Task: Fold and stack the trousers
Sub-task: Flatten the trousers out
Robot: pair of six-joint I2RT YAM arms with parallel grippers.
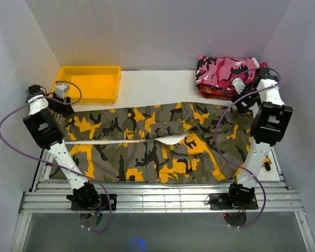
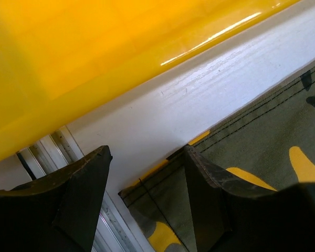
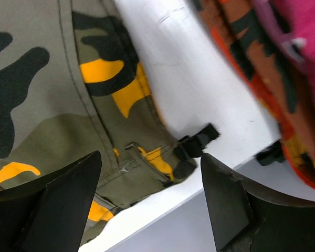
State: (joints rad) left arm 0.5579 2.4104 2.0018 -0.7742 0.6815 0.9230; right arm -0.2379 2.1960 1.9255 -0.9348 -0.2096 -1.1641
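Reaching for far corners of the trousers (image 1: 147, 144) to begin the fold.
They lay flat across the table (image 1: 157, 86); our left gripper (image 2: 145, 152) gaped over a hem corner, right gripper (image 3: 150, 156) over the waistband. Next, we judged: lower, pinch both.

your left arm (image 1: 46, 131) and right arm (image 1: 268, 123) reach forward, elbows bent. left gripper (image 2: 145, 152) and right gripper (image 3: 149, 157) point down, jaws apart.

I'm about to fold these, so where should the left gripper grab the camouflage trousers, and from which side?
Probably the far leg's hem corner of the trousers, pinched at a slant from above. The cloth lies flat on the table, and that stitched corner sits right under the open left gripper.
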